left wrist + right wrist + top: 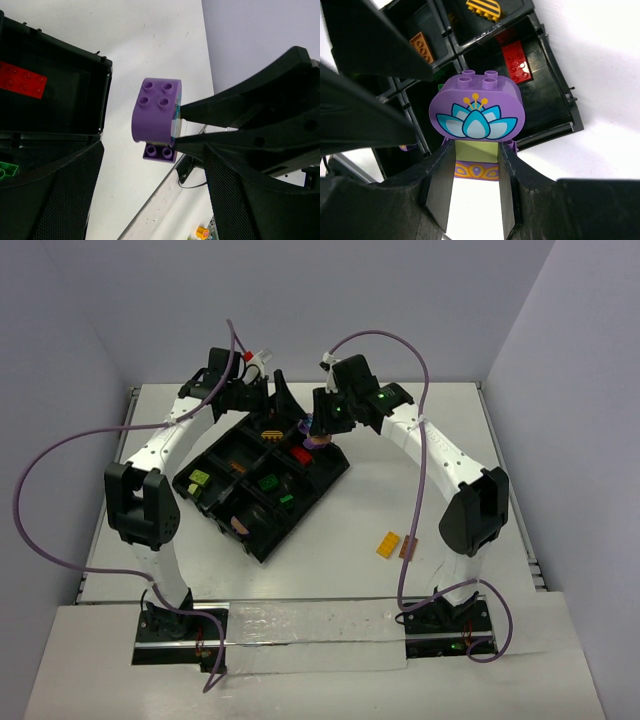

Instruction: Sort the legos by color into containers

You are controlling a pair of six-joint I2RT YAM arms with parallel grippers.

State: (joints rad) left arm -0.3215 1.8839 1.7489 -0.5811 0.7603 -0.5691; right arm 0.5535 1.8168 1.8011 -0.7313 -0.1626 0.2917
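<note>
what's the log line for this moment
left gripper: open, beside purple piece | right gripper: shut on purple piece, at tray far edge near red brick | outside tray: orange brick, brown brick

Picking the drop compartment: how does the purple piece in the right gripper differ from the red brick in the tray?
The rounded purple piece has a curved outline and a printed flower; the red brick is a plain flat rectangle. The purple piece is held in the air by the right gripper; the red brick lies in a compartment of the tray. Both have studs.
</note>
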